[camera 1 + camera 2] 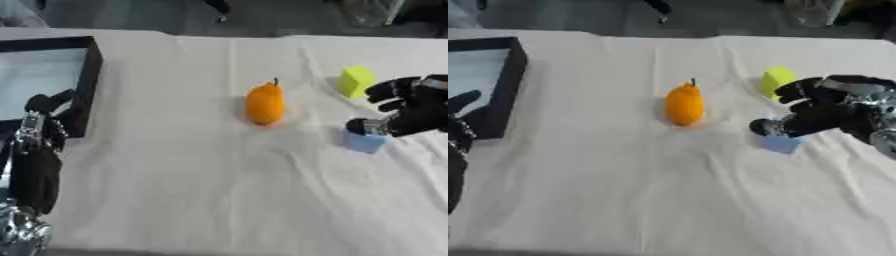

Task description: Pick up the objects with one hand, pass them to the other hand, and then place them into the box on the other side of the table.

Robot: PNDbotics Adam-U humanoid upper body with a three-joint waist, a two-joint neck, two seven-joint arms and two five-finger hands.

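right robot hand (pixel 824 112) over the table (pixel 227 200) on the right side, fingers open above a small blue block (pixel 782 144), thumb tip above the block's upper left edge. looks like a grasp being prepared, but block apparently on the cloth, not lifted; hand not closed, though the fingers hide most of the block. chosen first probably because nearest to that hand's reach.

just behind the hand, a yellow-green block (pixel 355 81) resting on the cloth, close to the fingers yet apart from them. toward the middle, an orange pear-shaped fruit (pixel 265 103) with a dark stem, standing alone, well apart from both hands. all three waiting on the right and centre, so pickup by the right side, handover near the middle, drop-off on the left.

black-rimmed box (pixel 83 85) with a pale floor at the far left, nothing visible inside it. left robot hand (pixel 39 150) idle just in front of the box at the lower left, fingers up and relaxed, holding nothing, well placed to receive a pass and reach the box.
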